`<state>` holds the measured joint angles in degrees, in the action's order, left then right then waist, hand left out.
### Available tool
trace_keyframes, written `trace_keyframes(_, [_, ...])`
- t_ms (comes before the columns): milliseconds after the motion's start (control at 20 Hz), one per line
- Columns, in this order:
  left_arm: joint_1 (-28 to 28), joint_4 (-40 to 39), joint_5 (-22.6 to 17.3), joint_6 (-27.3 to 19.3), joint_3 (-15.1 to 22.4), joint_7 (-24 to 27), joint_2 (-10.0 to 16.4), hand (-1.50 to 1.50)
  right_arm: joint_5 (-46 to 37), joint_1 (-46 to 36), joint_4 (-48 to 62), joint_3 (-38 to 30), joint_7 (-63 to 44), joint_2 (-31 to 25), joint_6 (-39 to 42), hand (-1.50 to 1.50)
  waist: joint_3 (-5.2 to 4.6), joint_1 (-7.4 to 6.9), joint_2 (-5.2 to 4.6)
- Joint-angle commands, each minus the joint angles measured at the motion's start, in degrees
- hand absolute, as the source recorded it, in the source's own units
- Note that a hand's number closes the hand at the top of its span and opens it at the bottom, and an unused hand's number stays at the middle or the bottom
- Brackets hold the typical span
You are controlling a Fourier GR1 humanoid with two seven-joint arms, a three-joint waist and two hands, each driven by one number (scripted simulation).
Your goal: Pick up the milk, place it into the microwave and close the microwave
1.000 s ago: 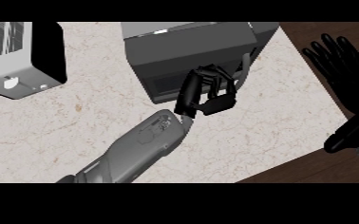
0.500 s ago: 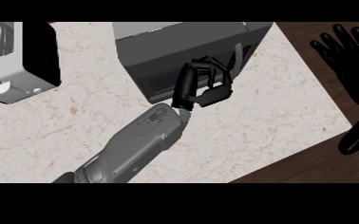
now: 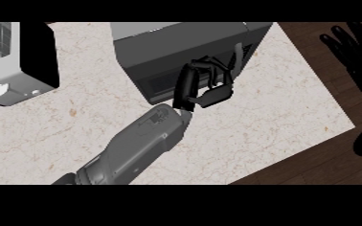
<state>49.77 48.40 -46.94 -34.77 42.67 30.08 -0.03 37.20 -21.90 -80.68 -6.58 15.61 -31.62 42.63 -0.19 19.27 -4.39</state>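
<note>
the milk shows nowhere that i can see, so i cannot tell where it is; it may be hidden behind my hand or inside the box. the microwave sits at the far middle of the counter, a dark grey box with its darker front face turned toward me and slightly to the right. as far as i can tell the door lies flat against the front. near the right end of that front runs a pale strip, standing upright. my left hand is right in front of the face, just left of that strip. its fingers are curled inward and their tips lie over the dark front, and i can make out nothing held inside them. my grey left forearm runs from the hand down to the near left edge. at the far left of the counter stands a grey and black appliance, well apart from the microwave. right of the counter lies the dark wooden floor. my right hand rests over it at the far right edge, open, fingers up.
</note>
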Motion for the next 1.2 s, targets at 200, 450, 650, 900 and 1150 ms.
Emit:
trace_keyframes(200, [4.3,-5.1,-2.8,0.6,-2.4,1.9,0.0,1.5,2.6,-1.1,-0.2,-0.5,-1.7,-1.5,0.6,-1.5,-0.05,1.14,-0.89])
trace_keyframes(450, [3.6,-5.6,-4.1,1.0,-2.2,4.0,0.0,1.5,4.7,-1.3,0.4,-1.3,-2.5,-2.3,0.7,-1.5,-0.05,0.78,-0.89])
trace_keyframes(650, [4.3,-5.9,-5.1,1.3,-2.3,5.2,0.0,1.5,5.2,-1.4,0.4,-1.4,-3.0,-2.8,0.7,-1.5,-0.03,0.92,-1.04])
trace_keyframes(900, [3.9,-6.6,-6.0,1.0,-1.5,6.6,0.0,1.5,6.3,-1.9,0.5,-1.8,-3.9,-4.2,1.3,-1.5,0.01,1.18,-1.17])
trace_keyframes(1150, [4.9,-7.2,-6.9,0.8,-0.9,7.0,0.0,1.5,7.7,-2.3,0.7,-1.8,-4.5,-4.6,1.6,-1.5,0.12,1.33,-1.28])
